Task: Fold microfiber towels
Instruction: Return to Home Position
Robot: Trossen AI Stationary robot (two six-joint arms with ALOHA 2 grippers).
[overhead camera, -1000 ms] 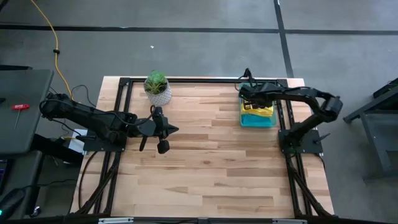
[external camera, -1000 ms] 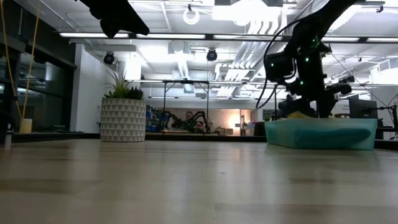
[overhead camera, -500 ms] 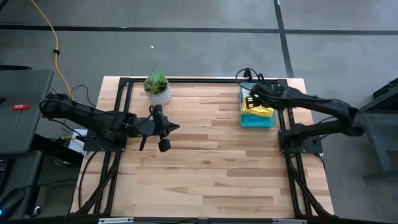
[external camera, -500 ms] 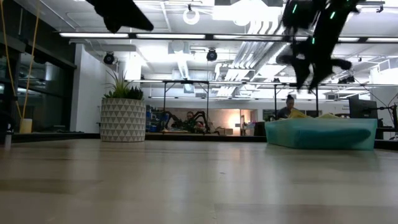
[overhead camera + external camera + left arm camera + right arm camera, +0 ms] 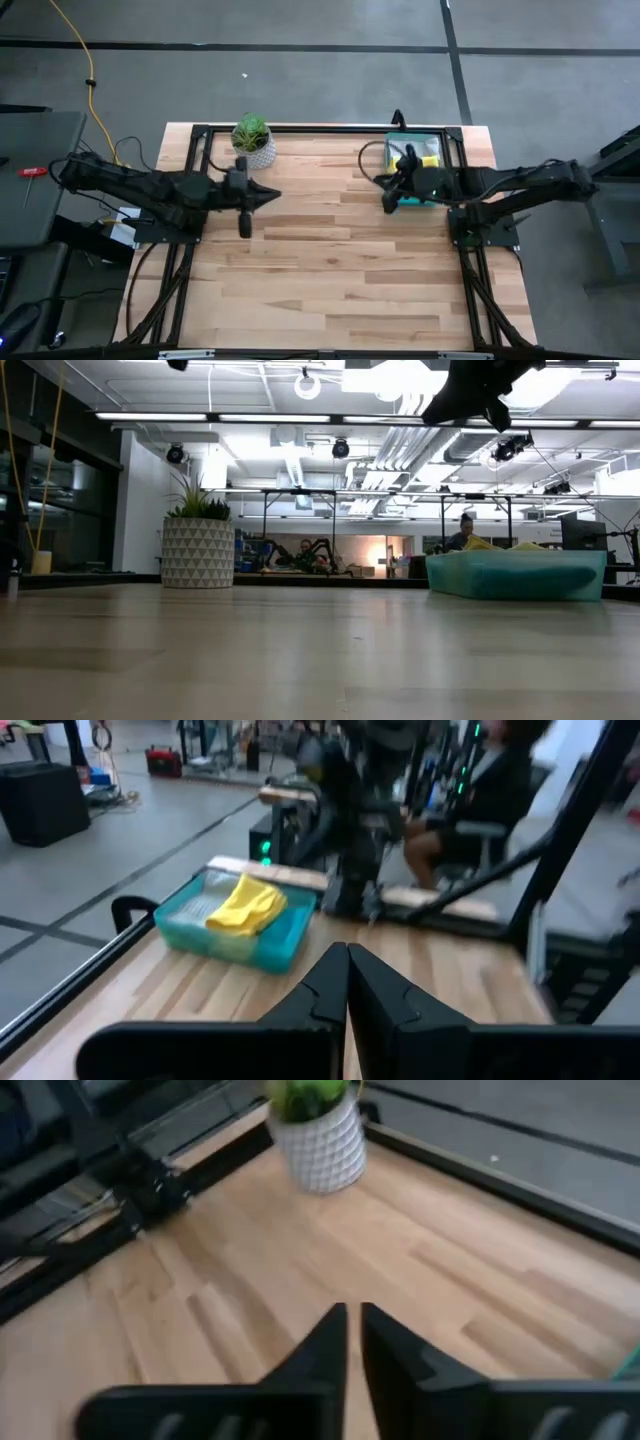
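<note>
A yellow microfiber towel [image 5: 246, 904] lies crumpled on top of the pile in the translucent teal-green tray [image 5: 410, 196] at the table's far right; the other towels hardly show. My right gripper [image 5: 353, 1323] hangs high over the table just left of the tray [image 5: 515, 576], pointing toward the table's left, slightly open and closing, with nothing between its fingers. My left gripper [image 5: 347, 963] hovers at the far left near the plant, pointing toward the tray, shut and holding nothing. In the high view the two grippers [image 5: 274, 193] [image 5: 380, 185] face each other across the bare middle.
A small green plant in a white patterned pot [image 5: 253, 142] stands at the far left, close to my left gripper. Black frame rails [image 5: 190, 180] run along the table's left, right and far edges. Bare wood [image 5: 330, 280] fills the middle and near half.
My right gripper has risen out of the tray, swung toward the table's middle and tipped from pointing down to nearly level, taking no towel with it. My left gripper has risen a little and tipped up toward level. The towels have stayed in the tray.
</note>
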